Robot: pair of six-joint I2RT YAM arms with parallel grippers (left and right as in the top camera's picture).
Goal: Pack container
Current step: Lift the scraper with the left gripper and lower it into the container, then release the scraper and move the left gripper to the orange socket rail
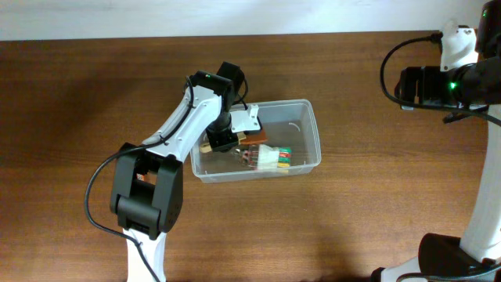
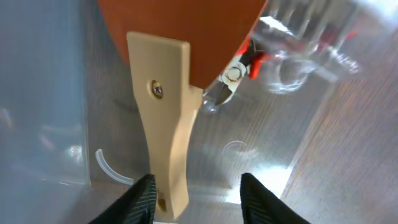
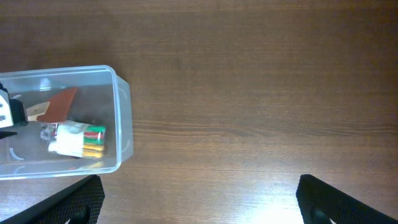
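The clear plastic container [image 1: 313,125] stands mid-table; it also shows in the right wrist view [image 3: 121,124]. Inside lie a scraper with a brown blade and a beige handle [image 2: 165,112], small pliers with red grips [image 2: 233,78], and a white pack of coloured markers [image 1: 274,159]. My left gripper [image 2: 196,196] is down inside the container's left end [image 1: 221,141]. It is open, with the beige handle between its fingers, close to the left finger. My right gripper [image 3: 199,186] is wide open and empty over bare table, far right of the container.
The brown wooden table [image 1: 376,211] surrounds the container. The right arm [image 1: 438,82] hovers at the far right edge with a black cable looped beside it. The left arm's base [image 1: 145,192] is at the front left.
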